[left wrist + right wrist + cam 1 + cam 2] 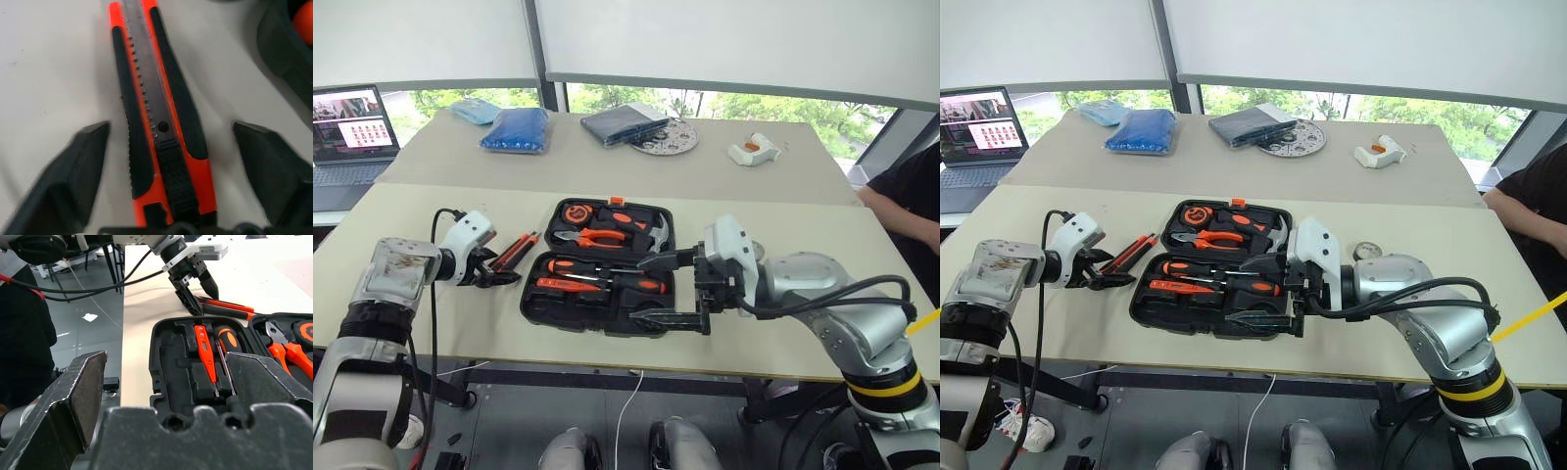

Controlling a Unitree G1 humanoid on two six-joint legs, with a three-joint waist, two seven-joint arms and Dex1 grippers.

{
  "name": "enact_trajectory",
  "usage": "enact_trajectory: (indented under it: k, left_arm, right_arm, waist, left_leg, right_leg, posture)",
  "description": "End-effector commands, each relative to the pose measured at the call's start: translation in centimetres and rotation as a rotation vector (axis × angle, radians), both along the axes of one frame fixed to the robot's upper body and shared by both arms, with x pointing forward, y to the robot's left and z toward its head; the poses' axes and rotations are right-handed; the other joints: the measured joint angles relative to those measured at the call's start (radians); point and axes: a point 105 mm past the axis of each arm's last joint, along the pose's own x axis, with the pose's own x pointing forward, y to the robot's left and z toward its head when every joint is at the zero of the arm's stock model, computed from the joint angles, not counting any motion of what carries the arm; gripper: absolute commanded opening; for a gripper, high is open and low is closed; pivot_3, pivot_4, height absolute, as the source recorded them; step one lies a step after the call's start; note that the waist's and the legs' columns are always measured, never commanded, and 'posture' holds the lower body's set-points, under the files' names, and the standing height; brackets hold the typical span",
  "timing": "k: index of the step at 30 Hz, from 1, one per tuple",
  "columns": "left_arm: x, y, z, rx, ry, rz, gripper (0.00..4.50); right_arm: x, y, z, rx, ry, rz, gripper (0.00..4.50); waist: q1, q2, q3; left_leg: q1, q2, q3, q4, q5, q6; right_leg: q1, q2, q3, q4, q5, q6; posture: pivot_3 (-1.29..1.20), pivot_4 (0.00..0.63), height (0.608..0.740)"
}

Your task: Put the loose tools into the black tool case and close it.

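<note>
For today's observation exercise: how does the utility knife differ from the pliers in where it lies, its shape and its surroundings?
1. The utility knife lies loose on the table, left of the tool case; the pliers sit inside the case.
2. The knife is one straight bar; the pliers have two handles.
3. The open left gripper straddles the knife; no gripper is at the pliers.
Both are orange and black.

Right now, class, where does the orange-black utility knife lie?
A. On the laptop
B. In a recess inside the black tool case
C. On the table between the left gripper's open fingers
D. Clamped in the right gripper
C: the utility knife lies flat on the table, beside the black tool case, with the left gripper open around it.
</note>
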Motion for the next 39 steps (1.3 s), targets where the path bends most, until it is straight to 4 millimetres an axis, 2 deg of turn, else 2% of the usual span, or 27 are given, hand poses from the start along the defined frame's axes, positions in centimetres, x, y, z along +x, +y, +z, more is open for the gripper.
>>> enact_trajectory:
  k: [1, 4, 7, 9, 11, 13, 17, 22, 28, 35, 37, 39]
  left_arm:
    - [-0.4, 1.9, -0.7, 0.033, 0.020, 0.035, 2.64]
    - [-0.2, 3.6, 1.2, 0.043, -0.063, 0.039, 1.76]
    - [-0.6, 1.8, 5.9, -0.072, -0.180, -0.160, 1.76]
    - [-1.5, 0.2, 8.1, -0.107, -0.214, -0.309, 1.76]
    - [-2.2, -1.1, 9.3, -0.122, -0.223, -0.418, 1.76]
    - [-3.4, -3.5, 8.7, -0.066, -0.182, -0.590, 1.76]
    - [-5.2, -6.9, 6.7, 0.014, -0.088, -0.825, 1.76]
    - [-5.3, -9.7, 4.8, 0.056, -0.047, -0.976, 1.76]
    - [-5.5, -11.2, 3.0, 0.096, -0.007, -1.091, 1.76]
    - [-4.6, -11.2, 1.8, 0.178, -0.008, -1.144, 1.76]
    - [-4.3, -11.4, 1.8, 0.167, -0.006, -1.140, 2.76]
    - [-4.2, -11.5, 1.8, 0.159, -0.005, -1.142, 3.30]
  right_arm:
    - [-0.3, -0.4, 1.1, 0.018, -0.051, -0.015, 4.50]
    - [-0.4, -0.7, 1.0, 0.018, -0.026, -0.024, 4.50]
    - [-0.8, -1.0, 0.9, 0.011, 0.009, -0.020, 4.50]
    - [-1.1, -1.4, 0.8, 0.002, 0.018, -0.023, 4.50]
    - [-1.1, -1.7, 0.7, -0.006, 0.020, -0.031, 4.50]
    - [-1.2, -2.1, 0.5, -0.018, 0.014, -0.049, 4.50]
    - [-1.5, -2.5, 0.2, -0.028, 0.017, -0.068, 4.50]
    - [-1.7, -2.7, -0.1, -0.032, 0.019, -0.089, 4.50]
    - [-1.9, -2.9, -0.4, -0.030, 0.023, -0.126, 4.50]
    - [-2.2, -3.3, -0.9, -0.043, 0.035, -0.146, 4.50]
    - [-2.2, -3.3, -0.9, -0.042, 0.034, -0.150, 4.50]
    - [-2.2, -3.3, -0.9, -0.042, 0.034, -0.152, 4.50]
  waist:
    - [-0.001, 0.000, 0.000]
    - [-0.004, 0.000, 0.000]
    - [-0.007, -0.001, 0.001]
    - [-0.001, -0.002, 0.001]
    - [0.006, -0.002, 0.001]
    - [0.012, -0.002, 0.001]
    - [0.009, -0.002, 0.001]
    - [0.003, -0.002, 0.001]
    - [0.002, -0.002, 0.001]
    - [0.007, -0.002, 0.001]
    - [0.006, -0.002, 0.001]
    - [0.005, -0.002, 0.001]
  left_leg:
    - [0.001, 0.000, 0.000, 0.000, 0.000, 0.000]
    - [0.001, 0.001, 0.000, 0.000, 0.000, 0.000]
    - [0.000, 0.002, 0.000, 0.000, 0.001, -0.001]
    - [-0.004, 0.002, -0.001, 0.001, 0.001, -0.002]
    - [-0.008, 0.002, -0.001, 0.002, 0.001, -0.001]
    - [-0.009, 0.000, -0.001, 0.004, 0.001, -0.001]
    - [-0.008, -0.002, 0.000, 0.005, 0.000, 0.002]
    - [-0.009, 0.000, 0.000, 0.008, 0.000, 0.002]
    - [-0.008, 0.001, -0.001, 0.010, 0.000, 0.002]
    - [-0.008, 0.001, -0.001, 0.010, 0.000, 0.003]
    - [-0.008, 0.001, -0.002, 0.011, -0.001, 0.003]
    - [-0.008, 0.001, -0.002, 0.011, -0.001, 0.004]
  right_leg:
    - [0.001, 0.000, 0.000, 0.000, 0.000, 0.000]
    - [0.001, -0.004, 0.004, 0.000, 0.000, 0.000]
    - [-0.001, -0.003, 0.005, 0.000, 0.001, -0.001]
    - [-0.005, -0.002, 0.004, 0.001, 0.001, -0.003]
    - [-0.009, 0.000, 0.003, 0.002, 0.004, -0.008]
    - [-0.009, 0.000, 0.001, 0.002, 0.004, -0.008]
    - [-0.007, -0.002, 0.000, 0.001, 0.002, -0.004]
    - [-0.007, 0.000, 0.004, 0.003, -0.001, 0.002]
    - [-0.006, 0.001, 0.007, 0.004, -0.001, 0.002]
    - [-0.006, 0.001, 0.006, 0.004, -0.001, 0.002]
    - [-0.005, 0.001, 0.006, 0.004, -0.001, 0.002]
    - [-0.005, 0.001, 0.006, 0.004, -0.001, 0.002]
  posture:
    - [0.00, 0.150, 0.718]
    - [0.00, 0.150, 0.718]
    - [0.00, 0.150, 0.718]
    - [0.00, 0.150, 0.718]
    - [0.00, 0.150, 0.718]
    - [0.00, 0.150, 0.718]
    - [0.00, 0.150, 0.718]
    - [0.00, 0.150, 0.718]
    - [0.00, 0.150, 0.718]
    - [0.00, 0.150, 0.718]
    - [0.00, 0.150, 0.718]
    - [0.00, 0.150, 0.718]
